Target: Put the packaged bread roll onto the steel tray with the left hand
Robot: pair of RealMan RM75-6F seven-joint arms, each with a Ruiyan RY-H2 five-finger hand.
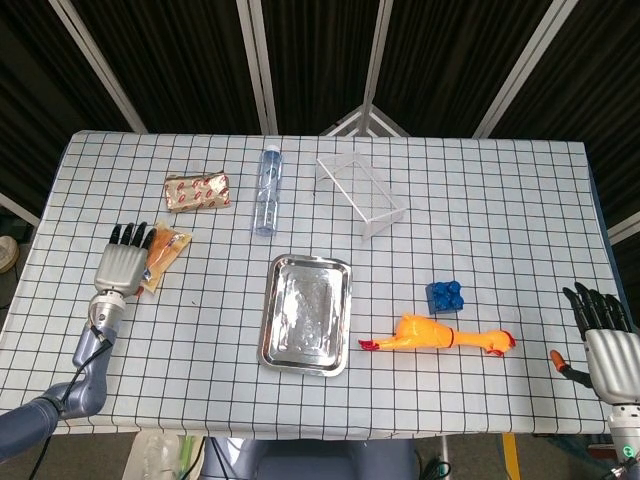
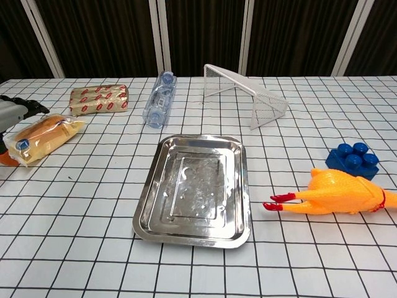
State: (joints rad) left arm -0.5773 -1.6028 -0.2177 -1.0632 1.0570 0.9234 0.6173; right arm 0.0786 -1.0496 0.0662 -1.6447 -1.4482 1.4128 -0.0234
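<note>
The packaged bread roll (image 1: 165, 252) (image 2: 42, 138) lies in clear wrap at the table's left side, left of the steel tray (image 1: 276, 341) (image 2: 144, 214), which holds nothing. My left hand (image 1: 124, 264) sits right against the roll's left edge with its fingers stretched out and nothing in its grasp. Only its edge (image 2: 11, 114) shows at the far left of the chest view. My right hand (image 1: 603, 338) hovers at the table's front right corner with fingers apart and holds nothing. It is out of the chest view.
A red-patterned snack pack (image 1: 197, 191) (image 2: 99, 99) and a water bottle (image 1: 267, 190) (image 2: 159, 99) lie behind the roll. A small goal frame (image 1: 362, 195) (image 2: 248, 93) stands at the back. Right of the tray lie a blue brick (image 1: 446, 295) (image 2: 352, 157) and a rubber chicken (image 1: 440, 335) (image 2: 338, 192).
</note>
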